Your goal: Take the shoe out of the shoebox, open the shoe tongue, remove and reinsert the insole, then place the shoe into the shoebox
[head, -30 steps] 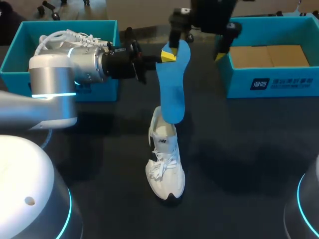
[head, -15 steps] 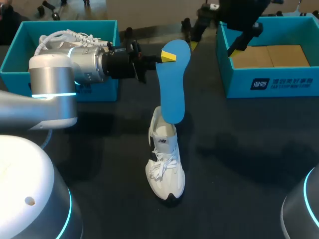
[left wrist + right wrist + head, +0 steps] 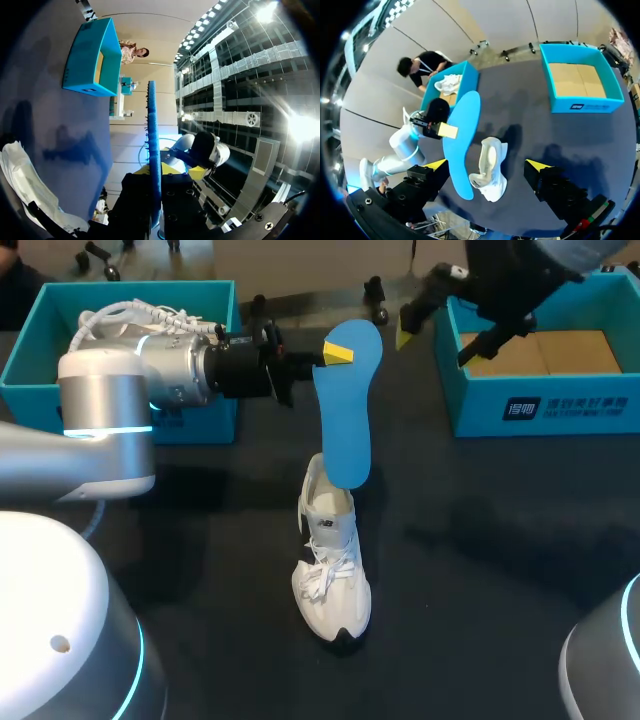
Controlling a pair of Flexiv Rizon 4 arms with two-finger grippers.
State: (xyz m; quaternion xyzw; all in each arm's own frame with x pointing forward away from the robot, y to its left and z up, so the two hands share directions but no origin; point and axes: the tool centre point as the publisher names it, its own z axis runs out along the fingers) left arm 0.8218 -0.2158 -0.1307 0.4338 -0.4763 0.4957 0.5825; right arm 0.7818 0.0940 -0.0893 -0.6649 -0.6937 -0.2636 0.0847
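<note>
Left tool (image 3: 338,352) is pinched on one end of the blue insole (image 3: 345,410), which is held out flat with its free end in the air well above the white shoe (image 3: 330,560) sitting mid-worktop (image 3: 480,570). The insole looks light and bendy, so I'd guess a second hold at the free end would help. Right tool (image 3: 440,335) is spread wide and empty, up by the right shoebox (image 3: 540,405). Nothing sits between it and the shoe.

insole (image 3: 345,415): blue | shoe (image 3: 332,575): white | left shoebox (image 3: 25,355): teal | right shoebox (image 3: 480,405): teal — tan floor | table (image 3: 480,570): black
</note>
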